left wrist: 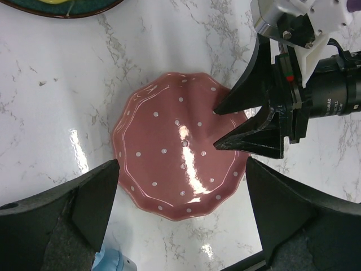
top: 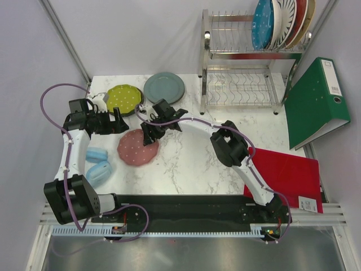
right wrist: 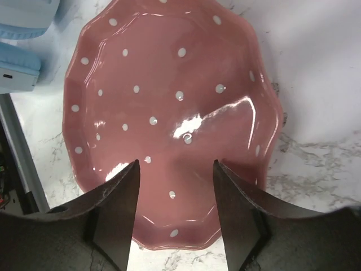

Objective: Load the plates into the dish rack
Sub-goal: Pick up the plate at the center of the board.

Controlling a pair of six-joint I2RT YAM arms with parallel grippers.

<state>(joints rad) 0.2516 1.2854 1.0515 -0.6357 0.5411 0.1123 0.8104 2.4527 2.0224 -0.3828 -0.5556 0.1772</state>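
A pink plate with white dots (top: 137,148) lies flat on the marble table; it also shows in the left wrist view (left wrist: 169,164) and the right wrist view (right wrist: 169,101). My right gripper (top: 151,134) is open and empty, with its jaws spread just over the plate's rim (right wrist: 176,169). The left wrist view shows it over the plate's right side (left wrist: 214,129). My left gripper (top: 121,123) is open and empty, above the plate's far-left side (left wrist: 183,209). A lime dotted plate (top: 124,99) and a grey-blue plate (top: 164,87) lie behind. The dish rack (top: 242,62) holds five plates in its upper tier.
Two light-blue objects (top: 97,165) lie left of the pink plate. A green binder (top: 316,101) leans right of the rack. A red folder (top: 287,175) lies at the front right. The lime plate's edge (left wrist: 56,7) shows at the top of the left wrist view.
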